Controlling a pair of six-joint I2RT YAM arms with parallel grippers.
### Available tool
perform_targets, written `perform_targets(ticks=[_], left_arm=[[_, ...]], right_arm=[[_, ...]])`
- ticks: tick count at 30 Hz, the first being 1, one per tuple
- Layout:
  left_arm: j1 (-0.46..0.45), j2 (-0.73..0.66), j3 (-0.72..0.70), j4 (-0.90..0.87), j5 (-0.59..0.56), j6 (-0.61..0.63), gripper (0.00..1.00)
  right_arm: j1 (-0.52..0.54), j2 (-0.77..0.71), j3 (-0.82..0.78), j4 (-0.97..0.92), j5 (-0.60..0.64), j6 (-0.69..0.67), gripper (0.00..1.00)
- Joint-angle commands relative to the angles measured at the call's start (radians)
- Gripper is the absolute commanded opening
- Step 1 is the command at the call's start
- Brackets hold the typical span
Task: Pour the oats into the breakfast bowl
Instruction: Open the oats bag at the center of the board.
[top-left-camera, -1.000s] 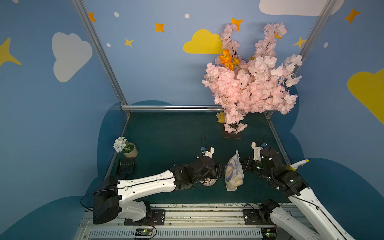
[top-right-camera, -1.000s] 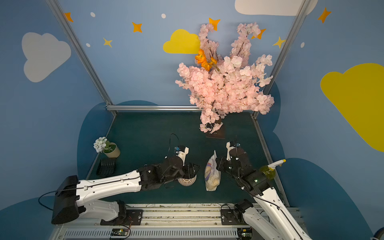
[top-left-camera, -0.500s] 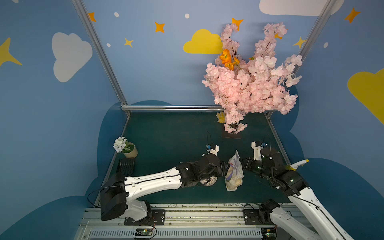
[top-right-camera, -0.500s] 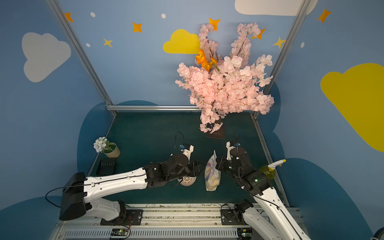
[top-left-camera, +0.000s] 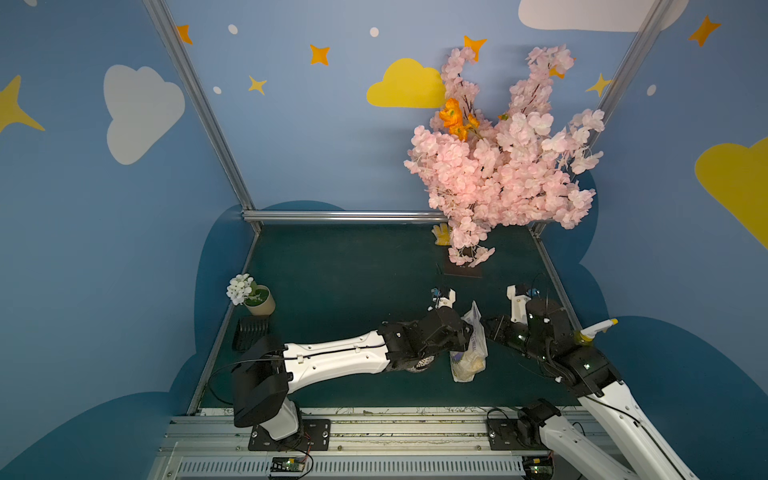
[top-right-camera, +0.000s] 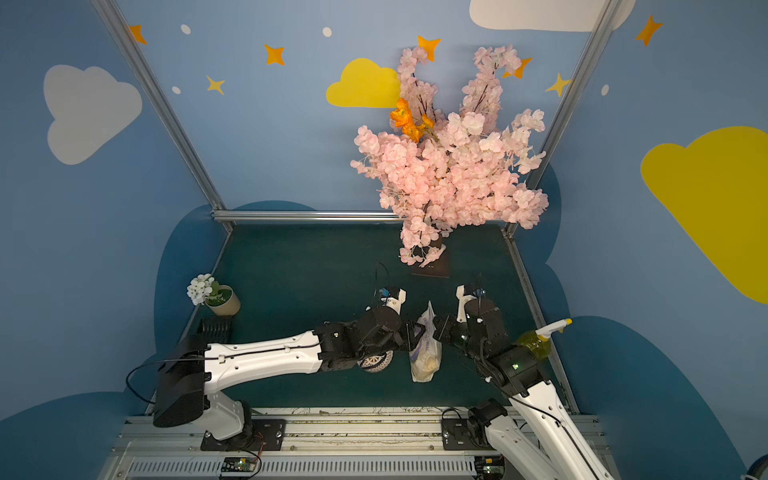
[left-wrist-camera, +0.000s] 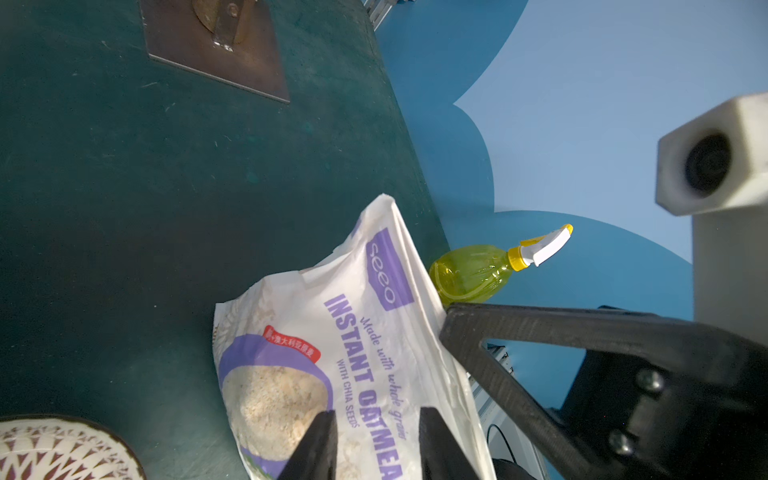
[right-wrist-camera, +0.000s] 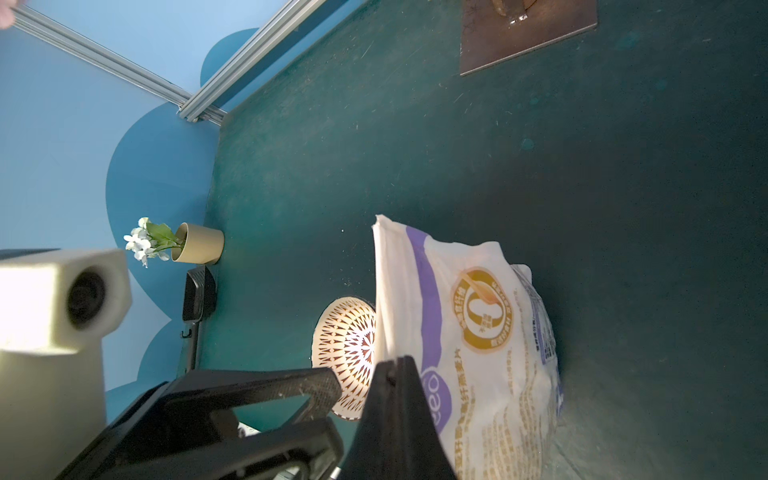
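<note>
Near the front of the table (top-left-camera: 353, 270), right of centre, the oats bag (top-left-camera: 468, 353) is stood upright. The breakfast bowl (right-wrist-camera: 345, 345) sits just to its left. The bag's right edge is pinched by the right gripper (right-wrist-camera: 357, 386), jaws pressed together. The left gripper (left-wrist-camera: 374, 419) is set at the printed face, jaws part spread, no pinch seen. Step judged: securing the bag before pouring. Next, a firm left-side hold is likely needed, then lifting and tipping toward the bowl.
</note>
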Motion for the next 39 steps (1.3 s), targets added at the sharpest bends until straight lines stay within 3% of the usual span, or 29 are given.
perform_targets(ticks=[1, 27, 35, 39], left_arm=[[-0.014, 0.012, 0.033, 0.048, -0.013, 0.000, 0.38], [-0.031, 0.070, 0.058, 0.012, -0.040, -0.037, 0.36], [-0.031, 0.113, 0.099, 0.012, 0.000, -0.032, 0.36], [-0.032, 0.133, 0.114, 0.008, 0.010, -0.035, 0.30]], right_arm=[[-0.006, -0.014, -0.009, 0.021, -0.014, 0.007, 0.00], [-0.012, -0.010, -0.007, 0.021, -0.016, 0.029, 0.00], [-0.012, -0.012, -0.011, 0.014, -0.016, 0.022, 0.00], [-0.014, -0.018, -0.015, 0.010, -0.011, 0.022, 0.00]])
